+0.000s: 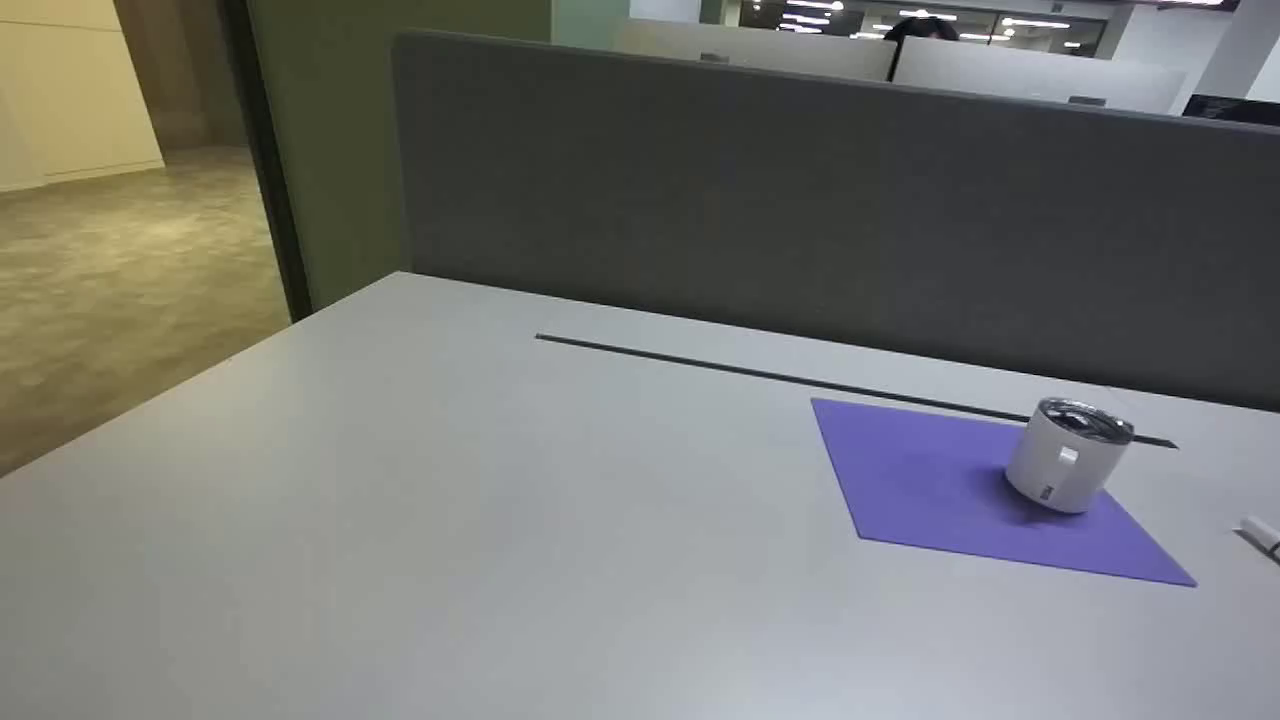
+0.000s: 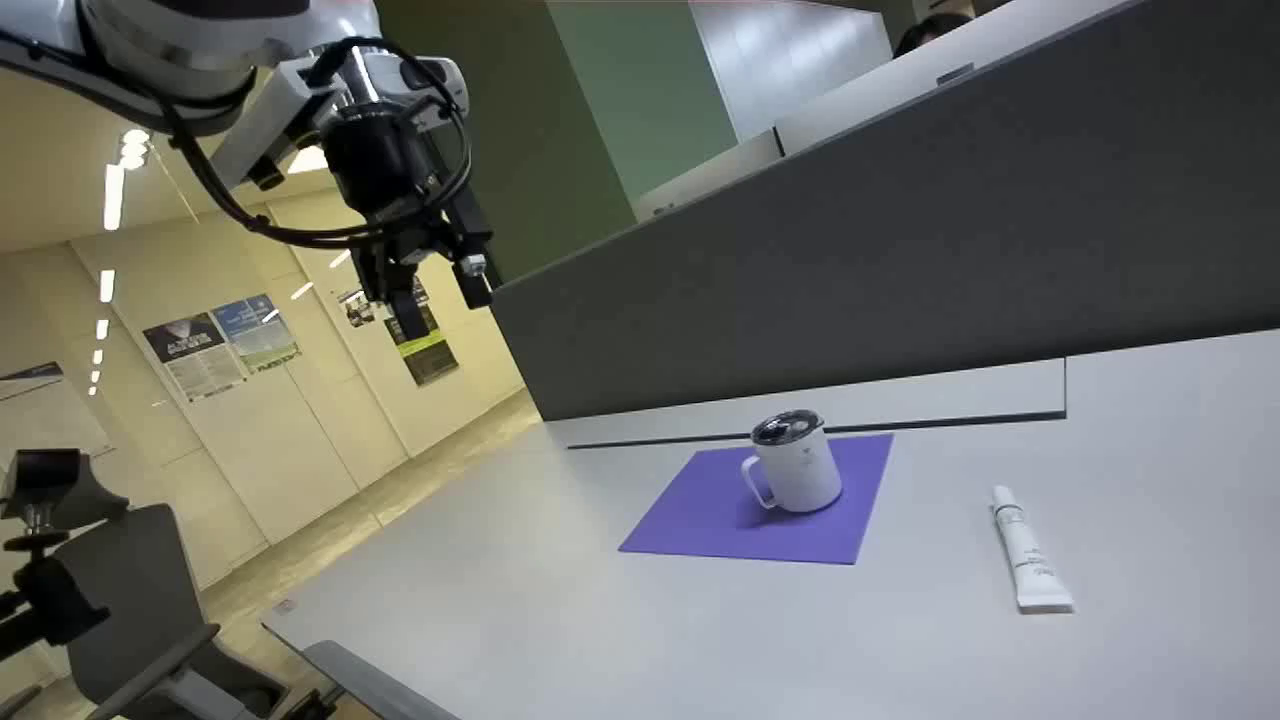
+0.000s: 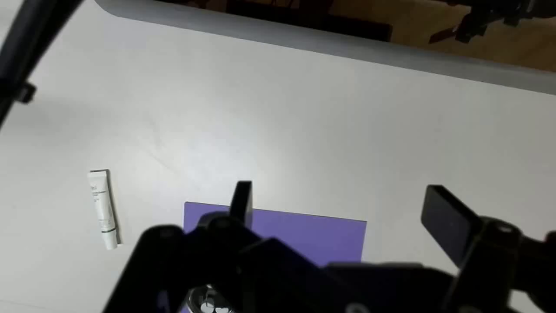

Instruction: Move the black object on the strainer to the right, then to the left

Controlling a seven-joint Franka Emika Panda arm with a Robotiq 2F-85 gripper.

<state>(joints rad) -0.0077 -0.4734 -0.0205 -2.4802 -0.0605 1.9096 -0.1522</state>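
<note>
Your white mug (image 2: 805, 480) stands upright on the purple mat (image 2: 695, 515), capped by a glossy, dark-rimmed lid (image 2: 787, 428), so you cannot see what it holds. The black piece (image 1: 1086, 420) reads only as a dark patch on top of that lid; glare breaks up its outline and you cannot tell which way it sits. In the wrist view your gripper (image 3: 343, 206) covers most of the mug, with part of the lid showing at the bottom edge. Its fingers are spread wide, well apart from the mug. In an exterior view the white squeeze tube (image 1: 1262, 534) is cut off at the right edge; its contents are hidden too.
</note>
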